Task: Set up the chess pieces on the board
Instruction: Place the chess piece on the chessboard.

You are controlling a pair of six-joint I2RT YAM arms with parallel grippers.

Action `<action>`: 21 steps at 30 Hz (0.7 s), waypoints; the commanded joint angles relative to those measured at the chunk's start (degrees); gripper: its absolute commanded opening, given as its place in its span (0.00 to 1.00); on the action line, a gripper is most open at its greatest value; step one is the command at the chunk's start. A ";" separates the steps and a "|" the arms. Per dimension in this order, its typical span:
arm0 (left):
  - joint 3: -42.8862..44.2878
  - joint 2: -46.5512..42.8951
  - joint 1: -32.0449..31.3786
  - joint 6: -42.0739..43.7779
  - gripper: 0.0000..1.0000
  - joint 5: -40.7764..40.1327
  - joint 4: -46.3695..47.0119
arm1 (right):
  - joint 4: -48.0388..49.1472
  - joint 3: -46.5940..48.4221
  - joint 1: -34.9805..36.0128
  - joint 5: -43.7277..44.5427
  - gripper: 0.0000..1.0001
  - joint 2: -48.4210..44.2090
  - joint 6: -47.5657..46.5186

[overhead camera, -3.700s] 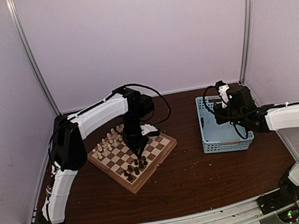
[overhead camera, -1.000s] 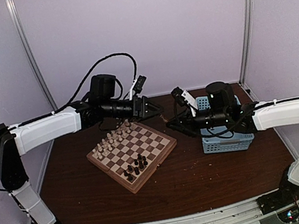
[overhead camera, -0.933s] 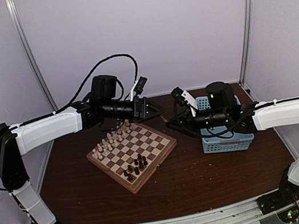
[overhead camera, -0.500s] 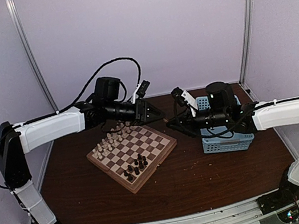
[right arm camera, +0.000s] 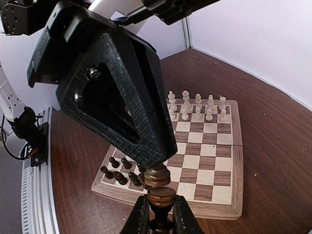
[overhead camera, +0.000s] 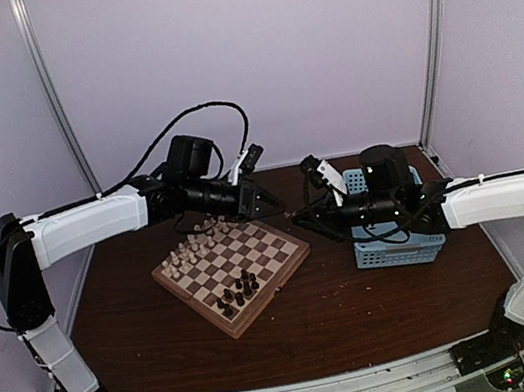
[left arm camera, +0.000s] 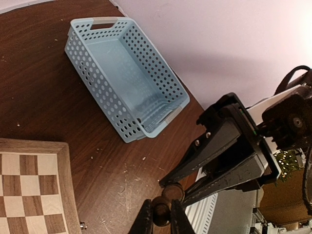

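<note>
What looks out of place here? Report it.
The dark chess pieces huddle at the board's near corner, in rows like the cream ones. Left gripper and right gripper both pinch a dark piece mid-air.

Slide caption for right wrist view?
Right gripper clamps a dark chess piece at the left gripper's tip, above the chessboard.

Top camera looks down from behind; close wrist cameras face each other, sharing the board [overhead camera: 241, 250].

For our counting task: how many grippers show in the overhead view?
2: left gripper and right gripper, tip to tip between chessboard and blue basket. None hidden.
</note>
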 commanded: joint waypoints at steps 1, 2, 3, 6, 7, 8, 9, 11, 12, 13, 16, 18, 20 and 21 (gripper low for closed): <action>1.25 -3.31 0.12 5.71 0.06 -5.85 -3.10 | -0.42 0.13 0.30 2.29 0.14 -0.52 -0.86; 1.07 -3.55 0.18 6.37 0.06 -6.79 -3.43 | -0.49 0.03 0.29 2.59 0.14 -0.73 -0.95; 0.94 -3.80 0.20 7.08 0.06 -7.95 -3.87 | -0.69 -0.05 0.29 2.84 0.13 -0.92 -1.11; 0.44 -4.14 0.26 9.85 0.07 -12.25 -5.46 | -1.78 -0.07 0.29 4.70 0.14 -1.92 -1.64; 0.20 -4.07 0.24 10.96 0.07 -13.52 -5.90 | -2.49 0.15 0.29 5.59 0.14 -2.39 -1.78; -0.02 -3.92 0.23 11.93 0.07 -14.77 -6.32 | -3.29 0.33 0.29 6.24 0.14 -2.84 -2.00; -0.17 -3.70 0.21 12.91 0.07 -16.02 -6.83 | -4.01 0.41 0.29 7.16 0.14 -3.35 -2.42; -0.36 -3.27 0.20 15.02 0.07 -18.11 -7.56 | -5.24 0.33 0.29 9.77 0.14 -4.44 -3.39; -0.51 -3.07 0.20 16.22 0.07 -19.23 -7.63 | -5.53 0.14 0.29 11.43 0.14 -4.94 -3.99; -0.76 -2.91 0.20 17.38 0.07 -20.27 -7.69 | -5.63 -0.22 0.29 13.06 0.14 -5.42 -4.41; -1.26 -1.74 0.20 20.57 0.07 -22.90 -8.13 | -2.87 -2.55 0.22 17.97 0.13 -6.59 -4.27; -1.01 -0.59 0.22 22.14 0.07 -23.59 -8.85 | 0.34 -4.99 0.20 20.41 0.13 -6.93 -3.62; -0.56 0.63 0.21 22.86 0.08 -23.71 -9.69 | 3.26 -7.49 0.20 23.11 0.13 -6.81 -3.14; -0.44 1.27 0.20 22.98 0.08 -23.62 -10.00 | 4.59 -8.46 0.16 24.23 0.13 -6.60 -2.90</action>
